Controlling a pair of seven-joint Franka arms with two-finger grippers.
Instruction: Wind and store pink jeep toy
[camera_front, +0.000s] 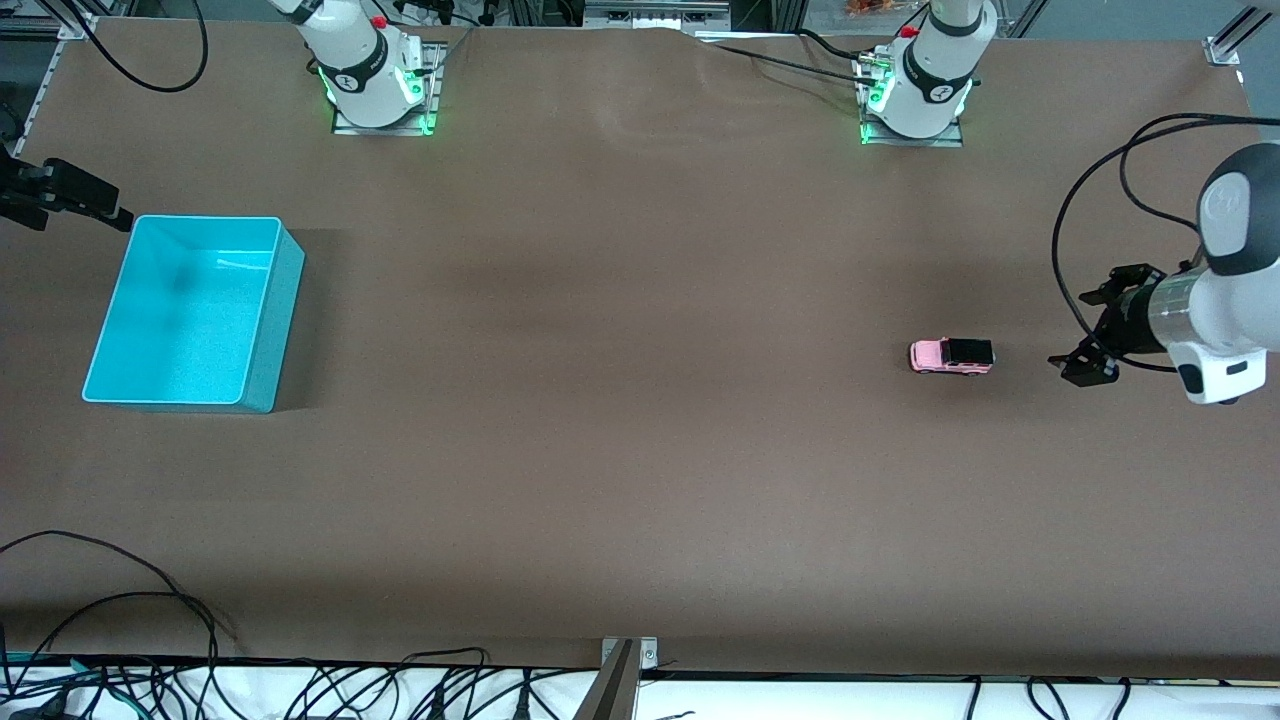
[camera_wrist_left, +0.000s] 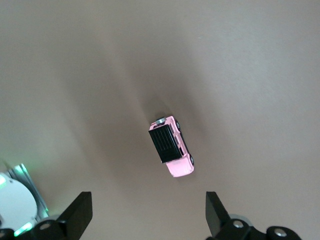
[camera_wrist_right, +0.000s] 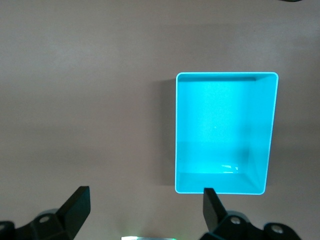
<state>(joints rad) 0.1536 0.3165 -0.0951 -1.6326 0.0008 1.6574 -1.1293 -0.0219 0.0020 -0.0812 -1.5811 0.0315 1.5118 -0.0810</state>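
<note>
The pink jeep toy (camera_front: 951, 355) stands on its wheels on the brown table, toward the left arm's end. It also shows in the left wrist view (camera_wrist_left: 171, 147), with its black roof up. My left gripper (camera_front: 1080, 330) hangs open and empty over the table, a short way from the jeep toward the left arm's end; in its wrist view (camera_wrist_left: 148, 215) the jeep lies ahead of the fingers, apart from them. My right gripper (camera_front: 105, 205) is open and empty in the air beside a corner of the teal bin (camera_front: 285, 300), as its wrist view (camera_wrist_right: 145, 207) shows.
The teal bin (camera_wrist_right: 226, 74) is empty and sits at the right arm's end of the table. Both arm bases (camera_front: 375, 80) (camera_front: 920, 95) stand along the table's edge farthest from the front camera. Cables (camera_front: 300, 690) lie along the nearest edge.
</note>
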